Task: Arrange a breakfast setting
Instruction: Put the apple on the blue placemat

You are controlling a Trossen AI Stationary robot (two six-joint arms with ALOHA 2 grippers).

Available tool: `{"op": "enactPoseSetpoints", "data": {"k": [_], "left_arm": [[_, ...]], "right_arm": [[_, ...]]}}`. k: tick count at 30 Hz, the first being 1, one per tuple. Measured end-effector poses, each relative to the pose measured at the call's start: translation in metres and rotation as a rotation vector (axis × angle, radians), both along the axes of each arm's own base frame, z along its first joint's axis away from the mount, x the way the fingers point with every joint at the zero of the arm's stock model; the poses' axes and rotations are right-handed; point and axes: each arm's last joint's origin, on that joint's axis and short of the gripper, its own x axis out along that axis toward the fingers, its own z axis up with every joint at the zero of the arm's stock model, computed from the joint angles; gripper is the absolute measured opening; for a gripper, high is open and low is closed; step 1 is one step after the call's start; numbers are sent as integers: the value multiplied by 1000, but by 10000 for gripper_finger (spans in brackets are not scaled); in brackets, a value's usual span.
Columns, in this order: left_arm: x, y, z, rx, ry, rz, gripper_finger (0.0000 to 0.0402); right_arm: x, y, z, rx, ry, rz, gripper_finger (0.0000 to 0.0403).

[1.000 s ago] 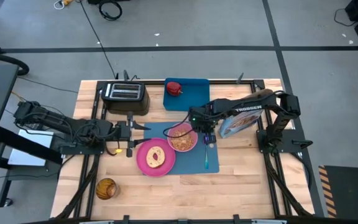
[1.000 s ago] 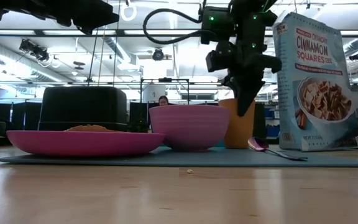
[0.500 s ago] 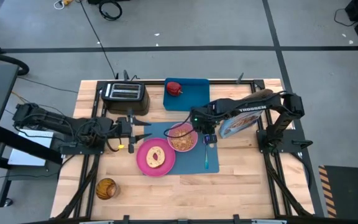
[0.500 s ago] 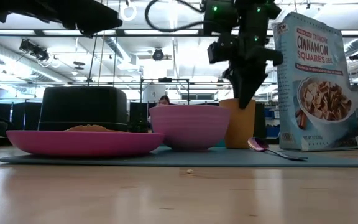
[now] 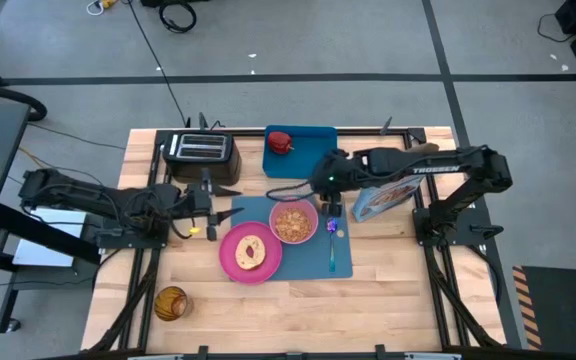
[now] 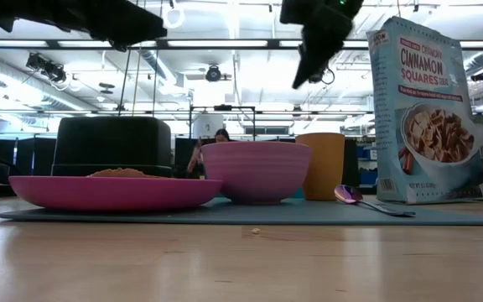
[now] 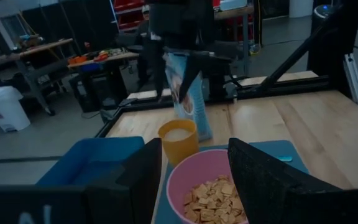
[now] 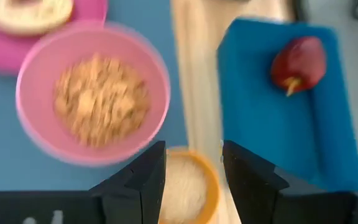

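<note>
With the right pincer (image 5: pixel 330 184) empty, fingers apart above the orange cup (image 5: pixel 332 208) on the mat (image 5: pixel 313 258), reaching for the apple (image 5: pixel 280 141) in the tray (image 5: pixel 313 148) could clip and spill that cup.

Cereal box (image 6: pixel 423 113), right side of low view: front reads "CINNAMON SQUARES". Right arm (image 5: pixel 430 170), upper right of high view: white "TROSSEN" lettering.

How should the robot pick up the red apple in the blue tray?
Grip the red apple across its round middle, coming straight down from above. It sits alone in the blue tray, whose rim hinders a sideways reach. The right gripper, open, hangs nearest.
</note>
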Motion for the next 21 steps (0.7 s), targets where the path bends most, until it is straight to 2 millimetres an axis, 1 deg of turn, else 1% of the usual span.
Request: {"op": "enactPoseSetpoints", "data": {"k": [2, 5, 8, 13, 17, 19, 21], "left_arm": [[-4, 1, 4, 7, -26, -1, 192], [-12, 2, 11, 12, -68, -1, 192], [-18, 2, 13, 13, -63, -1, 192], [-21, 2, 6, -20, 3, -5, 192], [-17, 0, 0, -47, 26, -35, 192], [-15, -1, -2, -64, 36, -44, 192], [-13, -2, -3, -69, 42, -48, 192]], "right_arm": [[3, -2, 5, -9, -62, -36, 166], [6, -5, 8, -9, -109, -38, 164], [4, -3, 5, 16, -78, -3, 163], [-6, 0, -1, 63, 29, -26, 162], [-3, 3, -18, 168, 141, -7, 162], [1, 6, -26, 173, 185, 31, 162], [6, 7, -34, 143, 220, 66, 162]]}}
